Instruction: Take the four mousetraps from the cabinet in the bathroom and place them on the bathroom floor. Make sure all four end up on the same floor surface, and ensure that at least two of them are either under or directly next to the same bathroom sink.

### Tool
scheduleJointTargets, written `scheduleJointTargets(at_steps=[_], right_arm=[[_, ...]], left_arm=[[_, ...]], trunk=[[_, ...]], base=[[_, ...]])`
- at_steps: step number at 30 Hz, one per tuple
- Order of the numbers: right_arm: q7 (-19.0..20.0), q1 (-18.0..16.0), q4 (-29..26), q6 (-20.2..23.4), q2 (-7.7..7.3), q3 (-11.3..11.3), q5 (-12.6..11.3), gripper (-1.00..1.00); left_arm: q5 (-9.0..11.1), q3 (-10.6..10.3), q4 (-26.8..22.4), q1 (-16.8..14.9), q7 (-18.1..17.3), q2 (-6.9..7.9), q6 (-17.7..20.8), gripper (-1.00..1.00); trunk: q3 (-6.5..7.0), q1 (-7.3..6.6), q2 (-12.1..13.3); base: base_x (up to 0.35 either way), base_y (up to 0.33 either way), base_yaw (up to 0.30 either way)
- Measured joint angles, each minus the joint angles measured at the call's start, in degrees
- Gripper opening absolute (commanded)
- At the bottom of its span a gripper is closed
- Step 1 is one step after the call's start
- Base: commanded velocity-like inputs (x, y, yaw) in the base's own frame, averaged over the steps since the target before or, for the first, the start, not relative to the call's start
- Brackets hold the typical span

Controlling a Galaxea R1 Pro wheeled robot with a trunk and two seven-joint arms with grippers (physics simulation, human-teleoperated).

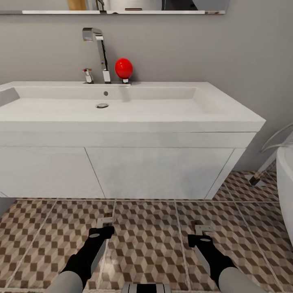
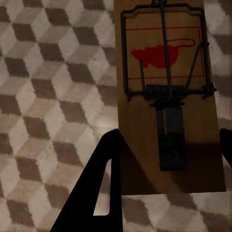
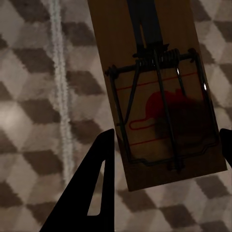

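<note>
The robot faces the wide white rectangular sink (image 1: 122, 108) on its wall-hung white vanity (image 1: 154, 171), with a tall angular chrome tap (image 1: 97, 53) and a round red object (image 1: 123, 68) standing at the basin's back edge. Both arms reach down over the bathroom floor (image 1: 150, 240) of brown, beige and white cube-patterned tiles, just in front of the vanity's lower edge, which fits the demand that two traps end up next to the same sink.

In the head view the left gripper (image 1: 101, 232) and the right gripper (image 1: 200, 238) each hold a small brown board between their fingers. In the left wrist view, a flat brown wooden mousetrap (image 2: 169, 96) with a dark wire bar, coil spring and red mouse print lies between the two black fingers (image 2: 96, 193); the fingers grip it, one on each side of the board's near end. The right wrist view shows a second wooden mousetrap (image 3: 159, 96), turned at a slight angle, again between fingers (image 3: 92, 193) that grip its long edges.

Whether each board rests flat on the tiles or hangs just above them cannot be told for sure, though both are gripped. Judging by this, two traps are still to be set down beside the sink
</note>
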Motion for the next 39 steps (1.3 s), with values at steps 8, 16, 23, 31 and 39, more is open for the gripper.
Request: scheduleJointTargets(at_steps=[8,16,23,31,39], right_arm=[[-0.01,0.01,0.01,-0.03,-0.16,-0.25,-0.05,-1.00],[-0.01,0.01,0.01,-0.03,-0.15,-0.27,-0.04,-1.00],[0.06,0.03,0.01,-0.04,-0.15,-0.22,0.05,-1.00],[0.25,0.00,0.01,-0.05,-0.15,-0.11,0.18,-1.00],[0.48,-3.97,4.42,-1.91,0.40,-0.13,-0.01,-1.00]], left_arm=[[0.00,-0.01,0.08,0.01,0.06,-0.22,0.17,-1.00],[0.00,-0.06,0.01,0.01,0.06,-0.25,-0.12,-1.00],[0.00,-0.08,0.00,-0.01,0.06,-0.16,-0.26,-1.00],[0.00,-0.01,0.22,0.01,0.07,-0.12,-0.23,-1.00],[0.00,-0.03,0.39,-0.03,0.02,-0.10,-0.15,-1.00]], trunk=[[0.00,0.00,0.00],[0.00,-0.02,0.00],[0.00,-0.03,0.00],[0.00,0.00,0.00],[0.00,0.00,0.00]], base=[[-0.001,0.000,0.000],[0.078,0.000,0.000],[0.266,0.000,0.000],[0.042,0.000,0.000],[0.001,0.000,0.000]])
